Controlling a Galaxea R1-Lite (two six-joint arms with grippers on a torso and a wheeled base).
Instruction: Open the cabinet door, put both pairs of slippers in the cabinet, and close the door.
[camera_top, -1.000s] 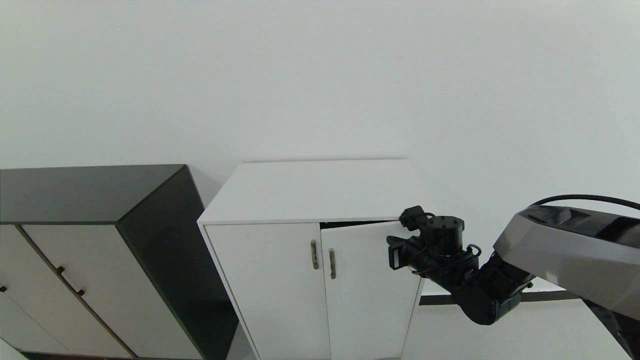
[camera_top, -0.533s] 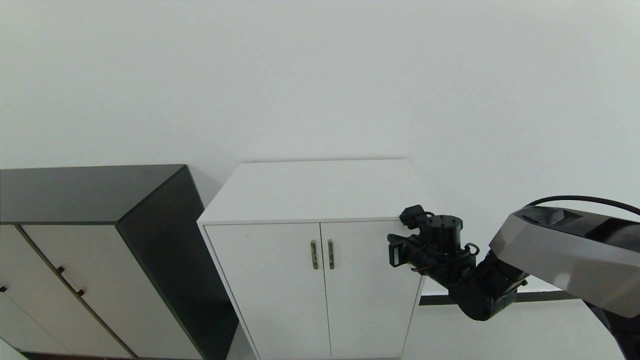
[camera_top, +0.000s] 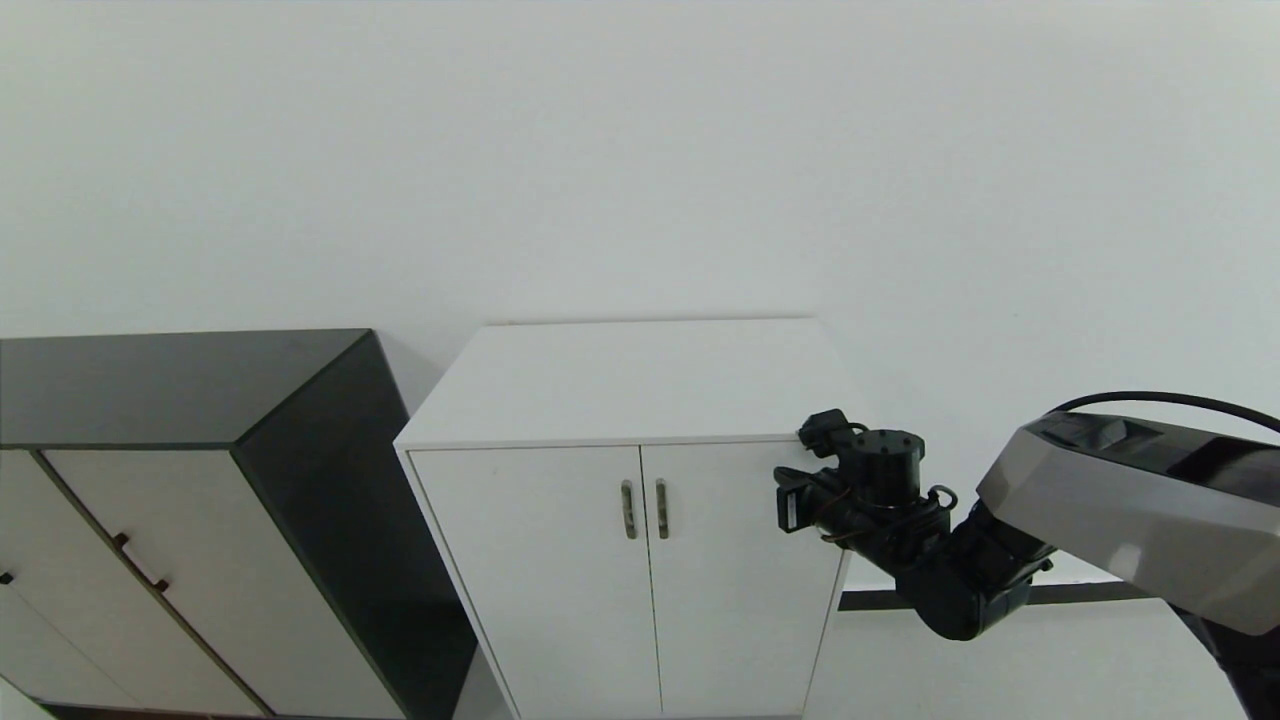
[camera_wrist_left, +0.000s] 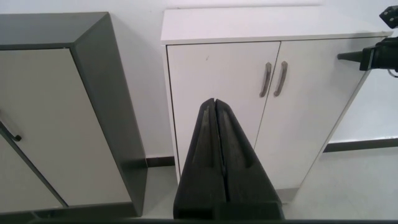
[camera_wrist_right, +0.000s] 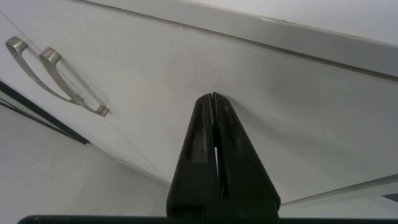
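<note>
My right gripper (camera_wrist_right: 214, 96) is pinched shut, tips at the cabinet's (camera_top: 620, 380) right door (camera_top: 740, 560) — flush closed — nearer its outer edge than its handle (camera_top: 661, 508). My left gripper (camera_wrist_left: 215, 102), also shut, hangs well back from the cabinet — I'd back the right straight off.

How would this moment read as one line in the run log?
cabinet: closed | right gripper: shut, tip at right door, upper part | left gripper: shut, apart from cabinet front
</note>
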